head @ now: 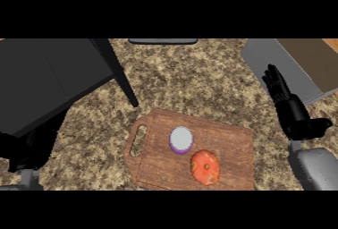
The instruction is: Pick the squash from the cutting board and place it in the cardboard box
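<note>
A wooden cutting board (228, 138) with a handle slot lies at the counter's lower middle. Two things sit on it: an orange-red round squash (205, 167) near the front edge, and a purple round vegetable with a white top (181, 139) just behind it to the left. The box (310, 62), grey outside and brown inside, stands at the far right corner, cut by the view's edge. My right hand (288, 105) is open with its fingers straight, right of the board and beside the box's near corner, touching nothing. My left hand (26, 150) shows as a dark shape at the lower left.
A big dark grey block (49, 80) fills the upper left, and a slanted dark bar (122, 74) runs along its right side. A grey flat object (163, 41) peeks in at the far edge. Speckled brown counter (191, 80) lies between the board and the box.
</note>
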`<state>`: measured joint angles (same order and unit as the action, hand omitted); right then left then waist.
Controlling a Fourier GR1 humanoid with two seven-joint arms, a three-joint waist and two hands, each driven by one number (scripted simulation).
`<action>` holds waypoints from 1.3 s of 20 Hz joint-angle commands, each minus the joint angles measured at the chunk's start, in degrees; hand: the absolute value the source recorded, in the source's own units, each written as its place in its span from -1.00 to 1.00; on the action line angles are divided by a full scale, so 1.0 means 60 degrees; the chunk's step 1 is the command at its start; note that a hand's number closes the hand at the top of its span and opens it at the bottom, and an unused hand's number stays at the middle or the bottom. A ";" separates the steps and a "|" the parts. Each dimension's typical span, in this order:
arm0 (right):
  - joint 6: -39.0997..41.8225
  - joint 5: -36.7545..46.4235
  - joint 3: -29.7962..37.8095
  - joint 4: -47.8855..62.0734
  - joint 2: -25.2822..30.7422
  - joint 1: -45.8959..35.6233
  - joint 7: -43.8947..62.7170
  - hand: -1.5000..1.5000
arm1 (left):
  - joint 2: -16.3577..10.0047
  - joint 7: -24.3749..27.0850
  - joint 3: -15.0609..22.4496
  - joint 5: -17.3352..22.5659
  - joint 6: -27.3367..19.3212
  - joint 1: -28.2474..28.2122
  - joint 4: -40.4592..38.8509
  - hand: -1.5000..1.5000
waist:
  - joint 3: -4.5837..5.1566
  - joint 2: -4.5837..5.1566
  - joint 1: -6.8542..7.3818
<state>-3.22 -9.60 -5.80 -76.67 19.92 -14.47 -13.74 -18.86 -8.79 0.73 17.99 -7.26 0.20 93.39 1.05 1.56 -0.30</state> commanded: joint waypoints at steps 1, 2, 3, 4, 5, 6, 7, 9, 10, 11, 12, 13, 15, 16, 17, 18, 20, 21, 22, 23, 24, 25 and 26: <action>0.0718 -0.0179 0.0111 -0.0102 0.0269 -0.0382 -0.0032 -1.00 | 0.0239 0.0098 0.0566 -0.0831 -0.0291 0.0606 -0.0056 0.00 | -0.0177 -0.0252 0.0007; 0.1261 -0.0611 0.0038 -0.1301 0.0665 -0.0603 0.0554 -1.00 | -0.0371 0.0763 0.0322 -0.0817 0.0429 0.0501 -0.0294 0.00 | -0.0156 -0.0304 -0.0150; 0.1628 -0.0728 0.0048 -0.1399 0.0794 -0.1077 0.0296 -1.00 | -0.0759 0.0779 0.0480 -0.1190 0.0552 0.0898 0.0036 0.00 | -0.0165 -0.0319 -0.0174; 0.1992 -0.0983 -0.0044 -0.1777 0.0794 -0.1413 0.0357 -1.00 | -0.0852 0.1088 0.0727 -0.1440 0.0786 0.1039 0.0040 0.00 | -0.0159 -0.0337 -0.0220; 0.2387 -0.1334 0.0015 -0.2196 0.0920 -0.1715 0.0397 -1.00 | -0.1257 0.1271 0.0802 -0.1852 0.0916 0.1150 0.0199 0.00 | -0.0162 -0.0406 -0.0278; 0.2698 -0.1560 -0.0002 -0.2508 0.0961 -0.2264 0.0373 -1.00 | -0.1447 0.1381 0.0938 -0.2049 0.1081 0.1506 0.0232 0.00 | -0.0163 -0.0440 -0.0371; 0.2824 0.0685 -0.0505 -0.2254 0.2871 -0.2067 0.0379 -1.00 | -0.1369 0.1374 0.1067 -0.1907 0.1251 0.1213 0.0139 0.00 | -0.0110 -0.0417 -0.0466; 0.3462 -0.0184 -0.0093 -0.1882 0.2651 -0.1358 -0.0296 -1.00 | -0.1052 0.2157 0.1508 -0.2385 0.1303 0.1185 -0.0228 0.00 | -0.0173 -0.0243 -0.0284; 0.3563 -0.0197 -0.0285 -0.2311 0.2561 -0.1332 -0.0222 -1.00 | -0.1483 0.1991 0.1063 -0.2083 0.1668 0.1576 -0.0462 0.00 | -0.0170 -0.0263 -0.0254; 0.3560 0.0104 -0.0300 -0.2114 0.2485 -0.1220 -0.0855 -1.00 | -0.1066 0.2174 0.1465 -0.2448 0.1368 0.1450 -0.0368 0.00 | -0.0178 -0.0248 -0.0140; 0.3930 0.0222 -0.0156 -0.2446 0.2991 -0.0920 -0.1328 -1.00 | -0.1172 0.2556 0.1357 -0.2398 0.1560 0.1225 -0.0583 0.00 | -0.0176 -0.0266 -0.0199; 0.3739 0.0751 -0.0299 -0.2134 0.2767 -0.1170 -0.1933 -1.00 | -0.1012 0.2245 0.1373 -0.2333 0.1515 0.1702 -0.0665 0.00 | -0.0182 -0.0230 -0.0101; 0.4138 0.1406 -0.0346 -0.2069 0.3356 -0.1024 -0.3045 -1.00 | -0.1082 0.2141 0.1355 -0.2315 0.1651 0.1893 -0.0801 0.00 | -0.0190 -0.0217 -0.0116; 0.4112 0.1707 -0.0418 -0.2393 0.3536 -0.0985 -0.3099 -1.00 | -0.1126 0.2692 0.1334 -0.2390 0.1725 0.1438 -0.0800 0.00 | -0.0180 -0.0250 -0.0056; 0.3828 0.2307 -0.0699 -0.2712 0.3500 -0.0534 -0.3568 -1.00 | -0.1086 0.1873 0.1459 -0.2369 0.1587 0.1623 -0.0232 0.00 | -0.0195 -0.0288 -0.0078; 0.3833 0.2369 -0.0646 -0.2870 0.3598 -0.0861 -0.3430 -1.00 | -0.0903 0.2000 0.1501 -0.2693 0.1269 0.1915 -0.0464 0.00 | -0.0185 -0.0278 -0.0094; 0.3849 0.2771 -0.0869 -0.3249 0.3678 -0.1011 -0.2967 -1.00 | -0.0836 0.1587 0.1495 -0.2517 0.1464 0.2104 -0.0529 0.00 | -0.0178 -0.0285 -0.0057; 0.4014 0.3191 -0.1059 -0.3241 0.3998 -0.0690 -0.3278 -1.00 | -0.1006 0.2248 0.1156 -0.2381 0.1697 0.2173 -0.1105 0.00 | -0.0173 -0.0265 -0.0113; 0.4080 0.3492 -0.1238 -0.3376 0.4136 -0.1119 -0.2583 -1.00 | -0.0826 0.2339 0.1337 -0.2425 0.1700 0.2146 -0.1135 0.00 | -0.0164 -0.0266 -0.0070; 0.4144 0.3970 -0.1509 -0.4017 0.4493 -0.1167 -0.2157 -1.00 | -0.1015 0.2537 0.1137 -0.2456 0.1651 0.1945 -0.1216 0.00 | -0.0152 -0.0307 -0.0111; 0.4358 0.4146 -0.1731 -0.4230 0.4598 -0.1227 -0.1691 -1.00 | -0.0860 0.2323 0.1406 -0.2575 0.1523 0.1796 -0.0717 0.00 | -0.0156 -0.0336 -0.0032; 0.4151 0.4817 -0.2282 -0.4642 0.4492 -0.0864 -0.1677 -1.00 | -0.0985 0.2320 0.1285 -0.2522 0.1645 0.1826 -0.0953 0.00 | -0.0160 -0.0327 -0.0074; 0.4549 0.4872 -0.2356 -0.4923 0.4809 -0.0979 -0.1407 -1.00 | -0.1167 0.2068 0.1134 -0.2360 0.1824 0.2074 -0.0889 0.00 | -0.0159 -0.0340 -0.0098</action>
<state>21.72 13.23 -15.49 -100.42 45.44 -20.56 -26.23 -24.88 4.98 7.98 3.64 2.40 8.72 85.72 0.69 0.04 -0.57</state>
